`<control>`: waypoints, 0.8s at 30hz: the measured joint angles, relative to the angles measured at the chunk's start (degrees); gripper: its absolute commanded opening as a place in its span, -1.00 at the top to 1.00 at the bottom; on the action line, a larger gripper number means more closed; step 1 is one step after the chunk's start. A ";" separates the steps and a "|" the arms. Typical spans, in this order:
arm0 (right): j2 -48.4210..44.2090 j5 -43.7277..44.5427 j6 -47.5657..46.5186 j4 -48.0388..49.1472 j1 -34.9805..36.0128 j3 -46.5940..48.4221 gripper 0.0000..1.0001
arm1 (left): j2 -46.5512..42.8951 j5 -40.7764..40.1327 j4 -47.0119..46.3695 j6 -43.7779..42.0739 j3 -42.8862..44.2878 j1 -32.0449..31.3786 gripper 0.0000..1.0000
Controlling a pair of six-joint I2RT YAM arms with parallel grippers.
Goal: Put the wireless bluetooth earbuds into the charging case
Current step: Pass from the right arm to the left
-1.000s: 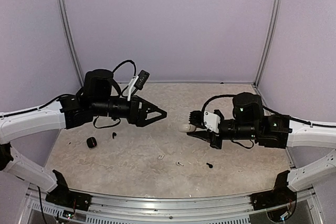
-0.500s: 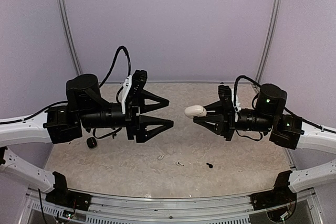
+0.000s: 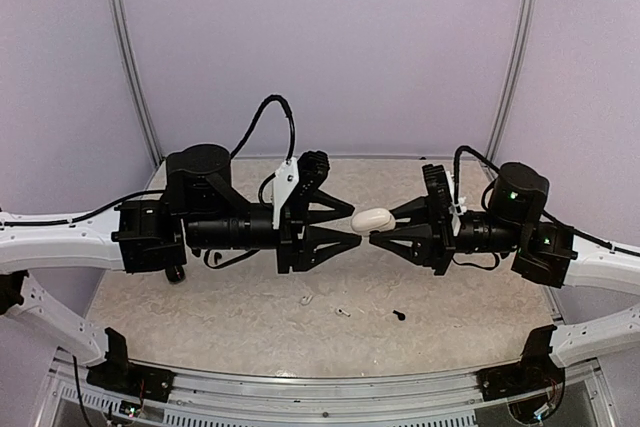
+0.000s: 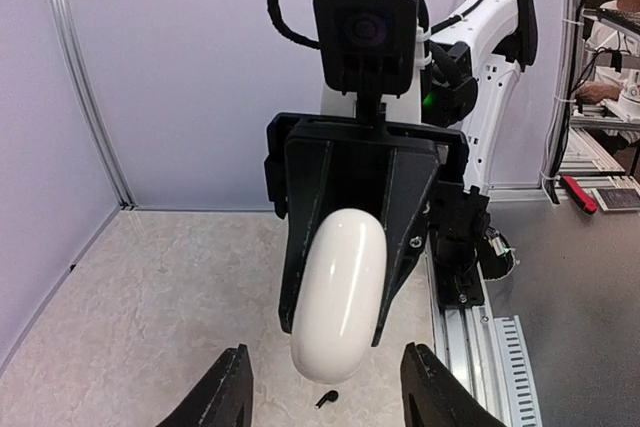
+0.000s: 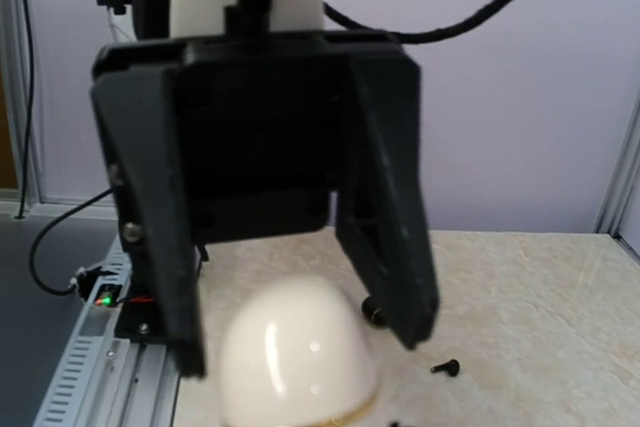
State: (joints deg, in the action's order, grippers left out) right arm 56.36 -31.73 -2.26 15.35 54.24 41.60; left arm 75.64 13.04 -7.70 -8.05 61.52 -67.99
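My right gripper [image 3: 386, 224] is shut on a white pebble-shaped charging case [image 3: 375, 218], held in the air over the middle of the table. My left gripper [image 3: 352, 224] faces it, open, its fingertips flanking the case's near end with a gap on each side. In the left wrist view the case [image 4: 338, 297] hangs between the right arm's black fingers [image 4: 400, 207]. Two white earbuds [image 3: 306, 299] [image 3: 343, 311] and a black earbud [image 3: 399, 315] lie on the table below. The right wrist view shows the case [image 5: 295, 357] under the left gripper's fingers [image 5: 385, 217].
A black case [image 3: 176, 272] lies on the table at the left, partly under the left arm. The metal rail [image 3: 320, 387] with both arm bases runs along the near edge. Lilac walls close in the back and both sides.
The left arm has swung right to the white case and its jaws have narrowed around the case's end. The right arm has lifted the case.
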 measured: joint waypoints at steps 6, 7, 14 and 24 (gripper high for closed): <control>0.00 -0.85 0.22 0.59 0.00 -0.31 0.67 | 0.87 0.07 -0.13 -0.07 0.61 0.00 0.12; 0.00 -0.92 0.22 0.61 0.00 -0.31 0.67 | 1.03 0.11 -0.20 -0.07 0.63 0.00 0.14; 0.24 -1.53 0.28 0.90 0.00 -0.33 0.66 | 1.64 0.76 -0.94 -0.15 0.63 -0.11 0.20; 0.55 -1.75 0.44 1.62 0.00 -1.07 0.59 | 1.68 1.77 -2.03 -0.24 0.70 -0.26 0.57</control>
State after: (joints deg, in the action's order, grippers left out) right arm 56.90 -33.47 -1.83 16.97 54.24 40.53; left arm 77.32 14.81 -9.74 -8.29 62.22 -68.25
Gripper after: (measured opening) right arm 0.232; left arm 0.289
